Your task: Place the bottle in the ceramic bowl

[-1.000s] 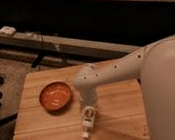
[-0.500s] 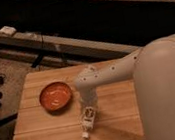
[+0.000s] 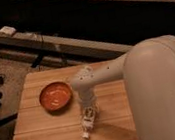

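Camera view sets the arm's bulky white shell nearest us on the right. On the pale plank counter we see the bottle lying flat, cap toward us, with the gripper down over its far end; we cannot tell whether it has hold of the bottle. Just beyond and to the left the ceramic bowl sits apart from the bottle, and behind the counter we see speckled floor, a long pale beam and a dark wall.

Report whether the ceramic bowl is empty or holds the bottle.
Empty: only orange glaze shows inside the ceramic bowl. The bottle is outside it, at the gripper, over the wooden table.
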Motion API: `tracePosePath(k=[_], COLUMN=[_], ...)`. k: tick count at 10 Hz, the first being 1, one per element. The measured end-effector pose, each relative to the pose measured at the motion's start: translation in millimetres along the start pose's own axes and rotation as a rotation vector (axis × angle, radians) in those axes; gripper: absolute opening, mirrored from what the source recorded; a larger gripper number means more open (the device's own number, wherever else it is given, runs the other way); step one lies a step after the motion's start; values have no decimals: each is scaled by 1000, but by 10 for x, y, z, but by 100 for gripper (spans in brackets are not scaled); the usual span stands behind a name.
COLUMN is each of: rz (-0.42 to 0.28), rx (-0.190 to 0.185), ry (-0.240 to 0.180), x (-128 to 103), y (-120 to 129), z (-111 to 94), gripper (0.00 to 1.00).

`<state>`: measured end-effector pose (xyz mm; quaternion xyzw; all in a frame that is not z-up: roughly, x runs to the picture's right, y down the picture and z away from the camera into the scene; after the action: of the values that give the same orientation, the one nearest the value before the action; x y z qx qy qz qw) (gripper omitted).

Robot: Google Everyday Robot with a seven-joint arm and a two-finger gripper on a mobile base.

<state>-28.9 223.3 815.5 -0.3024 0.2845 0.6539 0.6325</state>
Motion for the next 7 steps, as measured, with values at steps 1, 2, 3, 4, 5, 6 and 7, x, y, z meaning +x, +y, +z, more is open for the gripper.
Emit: tracePosePath(k=[1,2,3,4,5,6,7], rz=[-1,-1,3,10,20,20,-7], rx=[6,14,17,15,12,6,-1], ry=[4,5,3,1,-1,-5,-13], x=[8,22,29,49,47,27,-8], y=[5,-10,-1,13,-10,-49,-13], z=[-39,-71,-116,-212,-317,-505,-714], gripper=[34,26,18,7,2,0,0])
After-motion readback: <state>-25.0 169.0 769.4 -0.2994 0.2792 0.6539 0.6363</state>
